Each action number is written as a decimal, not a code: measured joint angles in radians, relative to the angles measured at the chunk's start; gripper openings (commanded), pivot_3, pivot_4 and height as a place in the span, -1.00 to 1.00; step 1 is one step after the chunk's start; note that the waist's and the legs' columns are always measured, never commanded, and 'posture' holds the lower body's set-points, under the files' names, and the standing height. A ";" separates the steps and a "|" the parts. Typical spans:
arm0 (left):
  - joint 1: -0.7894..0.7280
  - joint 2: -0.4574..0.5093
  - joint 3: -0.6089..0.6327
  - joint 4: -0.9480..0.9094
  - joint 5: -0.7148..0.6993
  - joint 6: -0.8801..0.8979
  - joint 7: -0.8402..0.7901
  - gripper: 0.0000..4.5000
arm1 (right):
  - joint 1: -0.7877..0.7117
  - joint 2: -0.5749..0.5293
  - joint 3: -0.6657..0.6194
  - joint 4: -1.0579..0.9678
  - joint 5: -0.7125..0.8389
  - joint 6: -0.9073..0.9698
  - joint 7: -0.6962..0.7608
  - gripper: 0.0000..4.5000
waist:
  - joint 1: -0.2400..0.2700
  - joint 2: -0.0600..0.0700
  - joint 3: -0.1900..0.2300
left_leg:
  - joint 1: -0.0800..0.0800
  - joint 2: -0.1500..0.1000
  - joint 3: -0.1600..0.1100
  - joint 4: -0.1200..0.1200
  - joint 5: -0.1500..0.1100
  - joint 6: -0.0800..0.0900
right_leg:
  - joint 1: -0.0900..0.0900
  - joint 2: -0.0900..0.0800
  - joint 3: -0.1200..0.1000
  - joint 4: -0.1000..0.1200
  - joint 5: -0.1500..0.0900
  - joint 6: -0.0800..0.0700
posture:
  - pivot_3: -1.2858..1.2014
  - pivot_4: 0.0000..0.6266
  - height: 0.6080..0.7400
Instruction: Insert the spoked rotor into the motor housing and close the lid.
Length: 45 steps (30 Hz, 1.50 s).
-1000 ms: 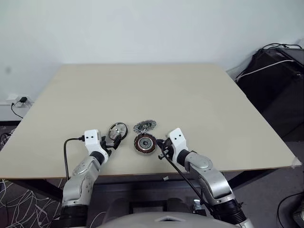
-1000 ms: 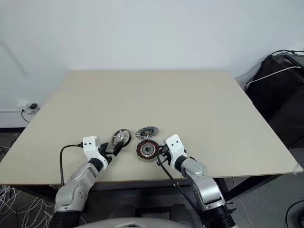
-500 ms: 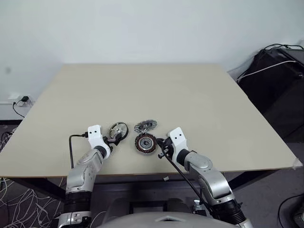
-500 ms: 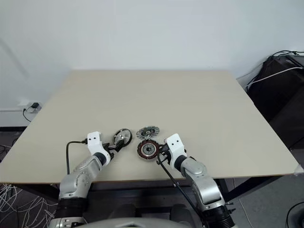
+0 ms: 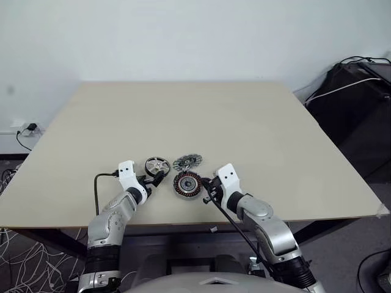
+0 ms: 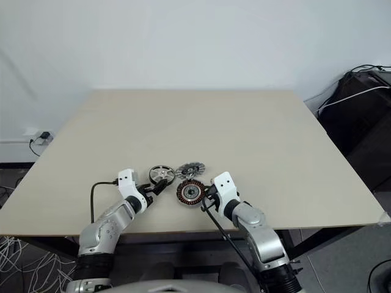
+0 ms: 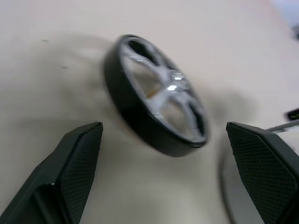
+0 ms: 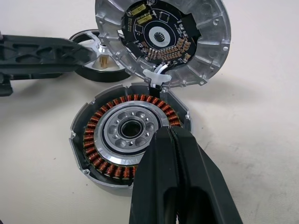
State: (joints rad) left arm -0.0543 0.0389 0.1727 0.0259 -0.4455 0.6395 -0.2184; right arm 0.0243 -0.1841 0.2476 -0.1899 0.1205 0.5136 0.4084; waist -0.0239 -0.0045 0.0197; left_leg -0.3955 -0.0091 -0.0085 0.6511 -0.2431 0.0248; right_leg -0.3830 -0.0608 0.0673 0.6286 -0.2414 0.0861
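Since a second ago our left gripper (image 5: 157,177) has slid right and now sits jaws spread wide around the spoked rotor (image 5: 157,165), which lies on the table (image 5: 244,122) just left of the motor housing (image 5: 187,183). It looks rigid, metal and slick, so we'd pinch across the dark rim. Our right gripper (image 5: 206,185) is clenched empty, angled down beside the housing, lid (image 8: 161,37) hinged open.
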 measured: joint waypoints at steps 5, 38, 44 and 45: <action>-0.017 -0.060 0.075 0.012 -0.068 0.008 0.030 1.00 | 0.000 0.000 0.000 0.000 0.001 0.001 0.000 -0.98 | 0.000 -0.002 0.001 | 0.000 0.000 0.000 0.000 0.000 0.000 | 0.000 0.000 0.000 0.000 0.000 0.000 | 0.03 -1.00 1.00; 0.086 -0.122 0.235 -0.071 -0.579 -0.066 0.012 -0.80 | 0.019 -0.007 -0.002 -0.014 0.004 0.020 0.000 -1.00 | -0.005 -0.011 -0.001 | -0.001 0.001 0.000 0.000 -0.003 -0.005 | -0.001 -0.001 0.000 -0.001 0.000 -0.001 | 0.03 -1.00 1.00; 0.129 -0.116 0.166 -0.164 -0.723 -0.019 -0.122 -0.80 | 0.026 -0.014 -0.003 -0.015 0.004 0.020 0.000 -1.00 | -0.005 -0.010 0.000 | -0.001 0.000 0.000 0.000 -0.003 -0.004 | 0.000 -0.001 0.000 -0.002 0.000 -0.001 | 0.03 -1.00 1.00; 0.135 -0.115 0.156 -0.166 -0.740 -0.006 -0.141 -0.80 | 0.029 -0.014 -0.004 -0.015 0.004 0.020 0.000 -1.00 | -0.006 -0.010 0.000 | -0.001 0.000 0.000 0.000 -0.003 -0.004 | 0.000 0.000 0.000 -0.002 0.000 -0.001 | 0.03 -1.00 1.00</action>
State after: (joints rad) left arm 0.0811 -0.0757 0.3287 -0.1400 -1.1852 0.6330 -0.3591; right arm 0.0532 -0.1986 0.2431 -0.2049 0.1248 0.5340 0.4087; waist -0.0301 -0.0144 0.0201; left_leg -0.3966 -0.0089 -0.0084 0.6514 -0.2462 0.0208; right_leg -0.3833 -0.0613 0.0677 0.6268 -0.2417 0.0856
